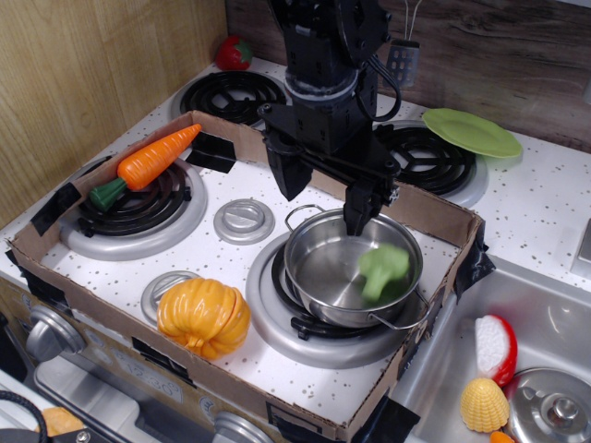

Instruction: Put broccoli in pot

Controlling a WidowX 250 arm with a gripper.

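Observation view: we see the gripper [323, 189] poised above the rear rim of the pot [352, 268], its fingers spread wide and holding nothing, a stance we read as a release directly over the opening. The broccoli [381, 270] lies inside the pot toward its right wall, slightly blurred, apart from both fingers. The pot sits on the front right burner [277, 318], within the cardboard frame [406, 210] that bounds the work area. The pumpkin [203, 317] and carrot [148, 161] rest well apart, so we judge the placement essentially complete.
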